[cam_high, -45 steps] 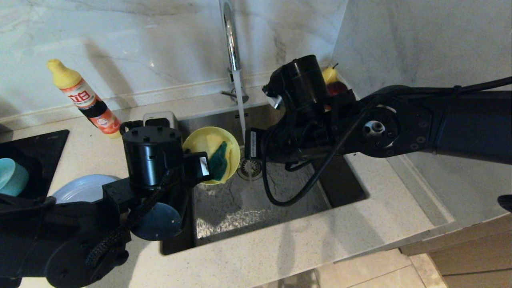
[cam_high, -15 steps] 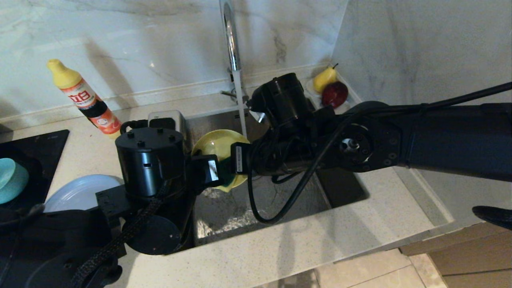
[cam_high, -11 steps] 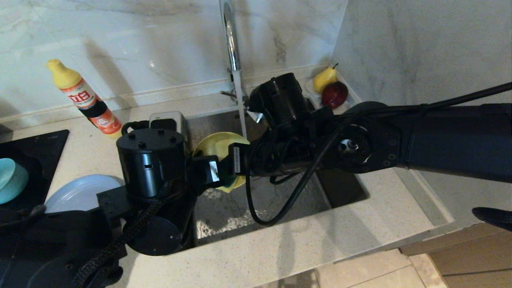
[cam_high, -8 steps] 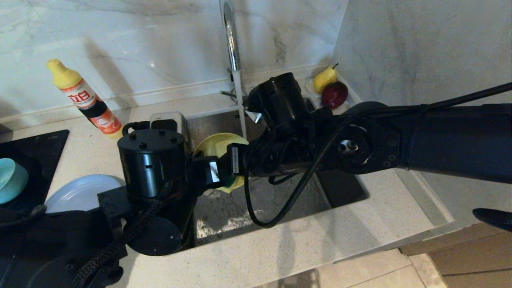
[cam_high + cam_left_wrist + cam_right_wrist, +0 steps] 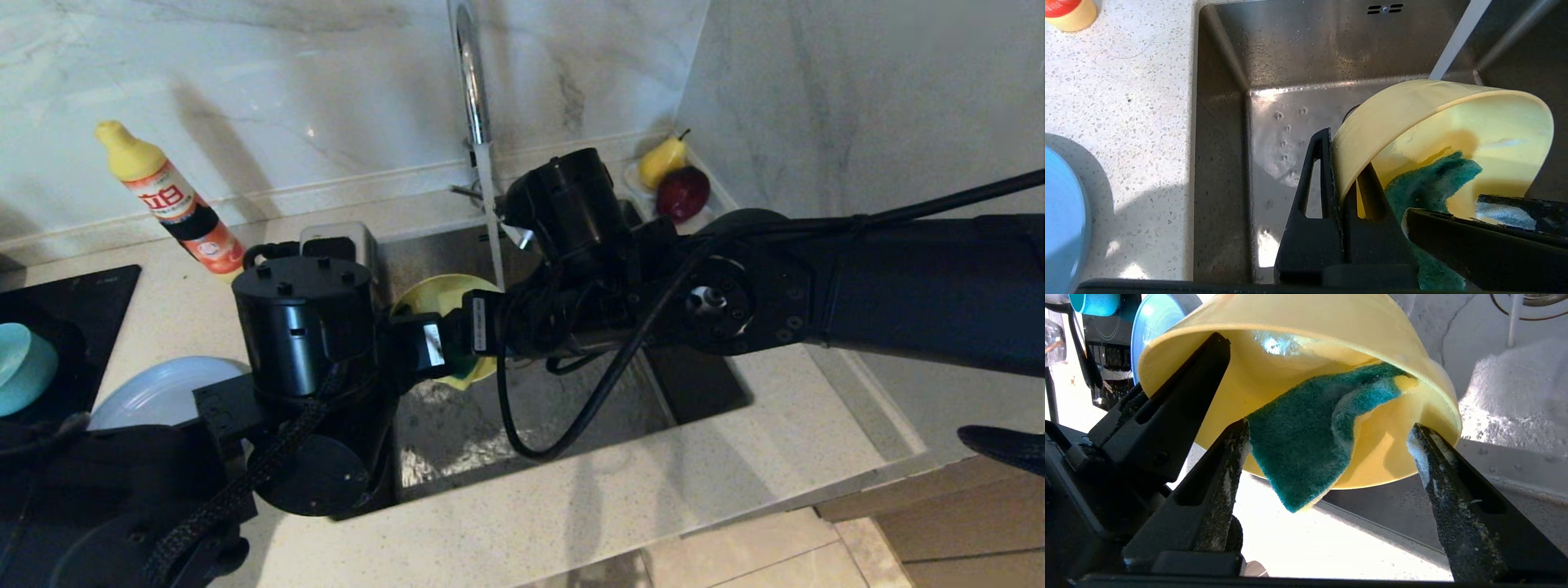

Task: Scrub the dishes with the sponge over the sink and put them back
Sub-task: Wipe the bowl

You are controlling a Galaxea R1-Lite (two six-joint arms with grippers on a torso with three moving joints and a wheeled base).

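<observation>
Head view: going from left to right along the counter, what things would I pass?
Teal bowl → blue plate → soap bottle → yellow bowl, held over the sink → tap → pear → red fruit.

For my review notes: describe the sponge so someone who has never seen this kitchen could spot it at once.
Start at the steel sink under the running tap. Over it the left end effector pinches the rim of a tilted yellow bowl. The sponge lies draped inside that bowl, between the open fingers of the right end effector: the only soft, dark green, rough-faced thing there.
</observation>
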